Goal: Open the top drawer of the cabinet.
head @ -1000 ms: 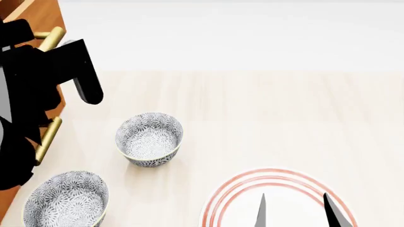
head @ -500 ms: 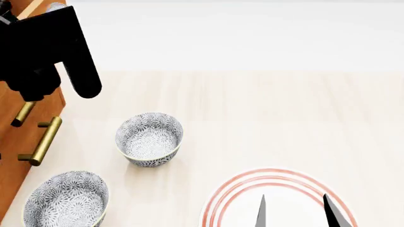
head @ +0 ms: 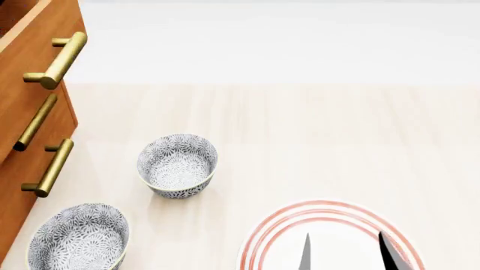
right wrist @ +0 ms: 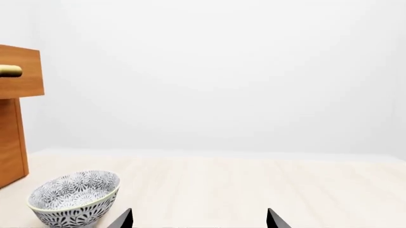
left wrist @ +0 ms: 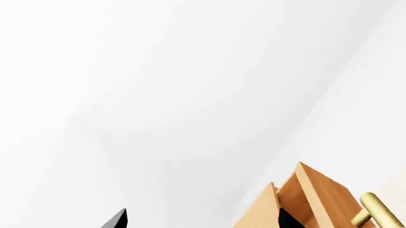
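Top drawer (head: 34,53) of the cabinet (head: 22,163) juts forward past the two lower drawer fronts, its brass handle (head: 58,59) free of any grip. Near the cabinet on the pale worktop (head: 322,140) stand two patterned bowls (head: 177,165), one closer to the cabinet's base than the other. Well apart from the cabinet, the right pincer (head: 345,256) hangs over a red-ringed plate (head: 277,233), tips spread wide and empty. The left pincer (left wrist: 197,219) shows only fingertips (left wrist: 117,219); its gap looks wide, holding nothing.
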Motion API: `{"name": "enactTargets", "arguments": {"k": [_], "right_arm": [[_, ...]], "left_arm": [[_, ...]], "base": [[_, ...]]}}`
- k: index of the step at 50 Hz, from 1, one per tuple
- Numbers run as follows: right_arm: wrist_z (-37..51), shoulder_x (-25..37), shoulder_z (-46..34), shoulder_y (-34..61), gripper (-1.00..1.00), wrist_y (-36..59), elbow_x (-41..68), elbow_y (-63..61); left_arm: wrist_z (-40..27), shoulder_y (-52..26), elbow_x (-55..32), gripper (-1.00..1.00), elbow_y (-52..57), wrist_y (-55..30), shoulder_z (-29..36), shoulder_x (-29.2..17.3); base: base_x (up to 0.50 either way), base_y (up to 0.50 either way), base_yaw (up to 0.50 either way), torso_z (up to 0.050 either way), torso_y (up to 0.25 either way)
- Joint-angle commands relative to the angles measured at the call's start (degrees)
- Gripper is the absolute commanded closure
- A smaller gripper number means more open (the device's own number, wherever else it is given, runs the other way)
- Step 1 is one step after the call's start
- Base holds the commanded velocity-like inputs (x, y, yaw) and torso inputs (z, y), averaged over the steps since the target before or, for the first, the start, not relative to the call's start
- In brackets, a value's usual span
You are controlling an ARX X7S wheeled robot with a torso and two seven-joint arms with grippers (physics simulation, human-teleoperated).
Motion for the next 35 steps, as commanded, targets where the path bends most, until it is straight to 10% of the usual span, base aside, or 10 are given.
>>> {"name": "enactTargets", "arguments": {"k": [1, 35], "right_arm": [[0.1, 0.1, -0.4, 0.2, -1.0, 0.3, 0.0, 0.2], [0.4, 0.3, -1.0, 0.5, -1.0, -0.1, -0.2, 1.2]], "left_arm": [[-11.0, -4.4, -6.3, -1.0, -22.1, 4.8, -7.9, 3.9], [-6.0, -16.3, -20.0, -1.0, -49.0, -19.7, -27.0, 15.9]], "base": [[0.0, 0.0, 0.0, 0.0, 0.0], [0.0, 0.0, 0.0, 0.0, 0.0]]}}
